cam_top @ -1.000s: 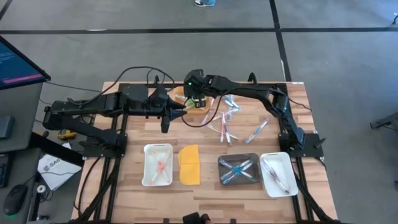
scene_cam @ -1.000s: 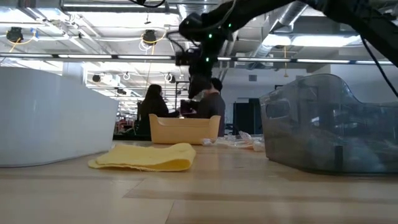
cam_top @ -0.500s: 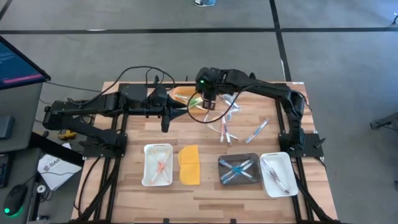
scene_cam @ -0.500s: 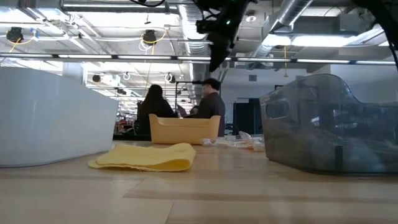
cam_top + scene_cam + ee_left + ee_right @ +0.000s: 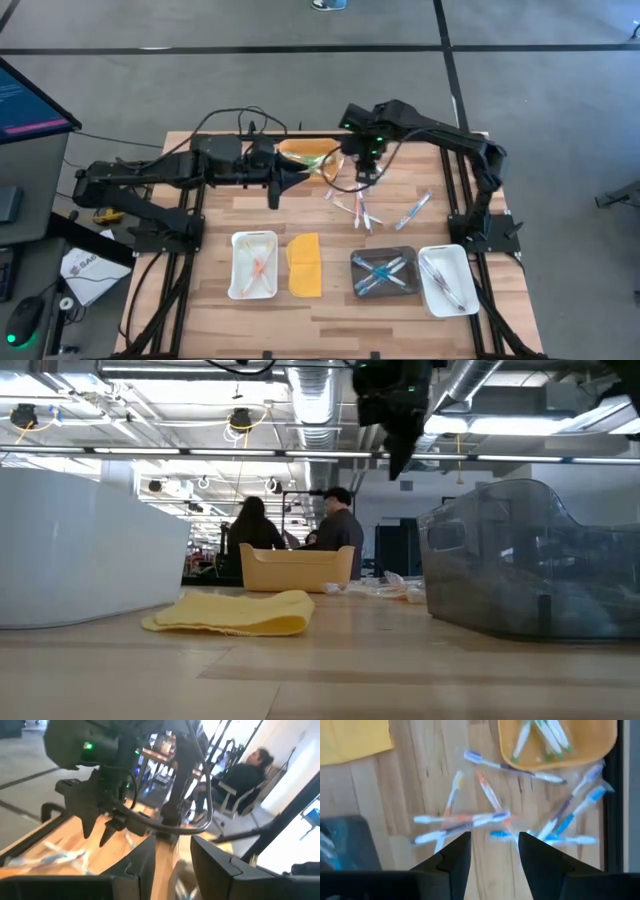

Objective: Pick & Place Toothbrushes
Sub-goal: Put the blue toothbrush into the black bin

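Toothbrushes (image 5: 485, 817) lie scattered on the desk (image 5: 330, 305); right claw (image 5: 366, 172) hovers above, parted and seemingly empty; left claw (image 5: 300, 175) parted, idle.

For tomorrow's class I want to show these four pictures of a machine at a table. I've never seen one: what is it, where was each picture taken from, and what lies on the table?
It is a robot with two dark arms, each ending in a two-finger gripper. One picture looks straight down, one looks level across the wooden table, and two come from cameras on the wrists. The right gripper hangs open and empty above loose toothbrushes. The left gripper waits beside the orange tray, also holding nothing. Nearer the front stand a white tray, a yellow cloth, a dark tray and another white tray, with brushes sorted into the trays.
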You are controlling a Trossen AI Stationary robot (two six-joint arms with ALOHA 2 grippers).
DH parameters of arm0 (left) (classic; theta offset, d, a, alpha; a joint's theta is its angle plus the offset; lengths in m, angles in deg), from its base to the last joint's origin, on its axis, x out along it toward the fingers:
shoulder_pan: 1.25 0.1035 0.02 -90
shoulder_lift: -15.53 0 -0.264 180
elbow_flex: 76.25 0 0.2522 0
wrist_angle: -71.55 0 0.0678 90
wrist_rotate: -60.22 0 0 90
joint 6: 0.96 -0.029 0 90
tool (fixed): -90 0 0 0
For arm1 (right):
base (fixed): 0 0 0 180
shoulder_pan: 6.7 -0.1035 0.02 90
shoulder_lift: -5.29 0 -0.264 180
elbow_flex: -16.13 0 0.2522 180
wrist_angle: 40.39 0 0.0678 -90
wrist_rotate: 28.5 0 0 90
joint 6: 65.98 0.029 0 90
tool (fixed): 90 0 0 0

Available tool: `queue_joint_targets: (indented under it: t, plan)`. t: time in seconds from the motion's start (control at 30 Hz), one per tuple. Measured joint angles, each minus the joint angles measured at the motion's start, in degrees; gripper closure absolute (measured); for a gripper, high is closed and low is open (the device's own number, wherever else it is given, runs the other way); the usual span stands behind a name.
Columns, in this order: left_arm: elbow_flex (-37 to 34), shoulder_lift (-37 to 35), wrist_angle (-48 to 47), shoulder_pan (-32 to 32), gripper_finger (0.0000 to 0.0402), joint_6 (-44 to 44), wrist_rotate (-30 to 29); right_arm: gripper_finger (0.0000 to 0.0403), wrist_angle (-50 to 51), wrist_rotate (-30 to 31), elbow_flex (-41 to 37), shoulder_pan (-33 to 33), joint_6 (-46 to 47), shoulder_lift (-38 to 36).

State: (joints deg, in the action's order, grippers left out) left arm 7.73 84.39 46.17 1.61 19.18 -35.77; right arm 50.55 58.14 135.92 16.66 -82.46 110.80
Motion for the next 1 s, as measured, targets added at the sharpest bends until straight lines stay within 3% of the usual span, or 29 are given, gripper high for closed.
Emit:
queue_joint_targets:
  t: [0.53,0.73,1.0]
  plan:
    - [0.0,11.1,11.5,0.0,0.0285,11.0,-0.2,0.0268,-10.0,-0.3,-43.3,1.3,-8.3,-33.2]
    - [0.0,13.5,11.9,-0.1,0.0285,14.9,0.9,0.0261,-12.2,0.4,-54.0,1.5,-16.6,-38.2]
    - [0.0,13.2,12.6,-0.6,0.0285,14.9,1.5,0.027,-14.1,0.4,-64.7,1.1,-18.6,-38.4]
